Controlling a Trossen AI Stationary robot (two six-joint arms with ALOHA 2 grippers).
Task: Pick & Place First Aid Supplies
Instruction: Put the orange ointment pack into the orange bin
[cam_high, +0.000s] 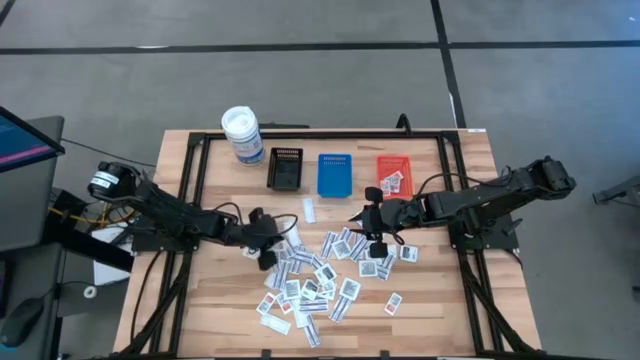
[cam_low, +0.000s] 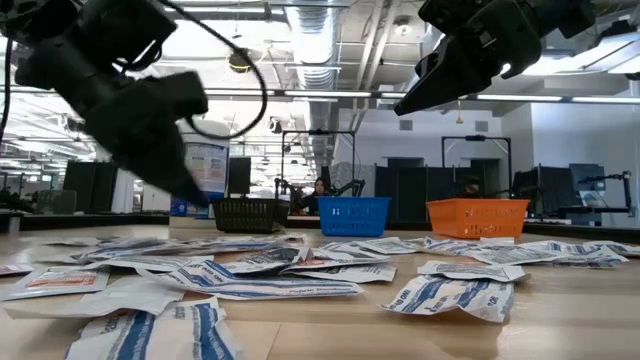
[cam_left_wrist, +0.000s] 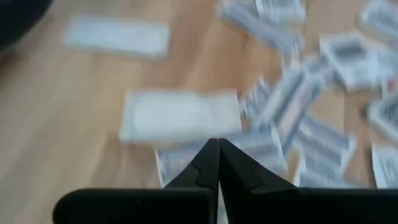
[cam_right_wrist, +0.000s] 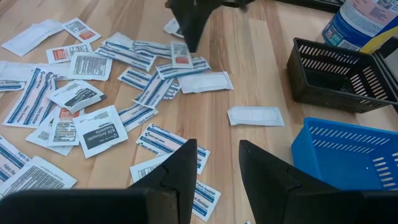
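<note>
Several small white first aid packets (cam_high: 320, 275) with blue, red or dark print lie scattered on the wooden table (cam_high: 450, 290). My left gripper (cam_high: 267, 252) is low over the pile's left edge, shut on nothing. In the left wrist view its fingertips (cam_left_wrist: 217, 142) meet. My right gripper (cam_right_wrist: 217, 162) hovers open above the pile's far right part (cam_high: 368, 222), with nothing between its fingers. My left gripper holds nothing between the tips of its two fingers, which slant down from the table's left side. The fingertips are just over the packets.
At the far side stand a black tray (cam_high: 285, 168), a blue tray (cam_high: 335, 173) and an orange tray (cam_high: 393, 172) that holds a few packets. A white canister with a blue label (cam_high: 242, 135) stands left of them. One lone packet (cam_high: 309, 209) lies near the trays.
</note>
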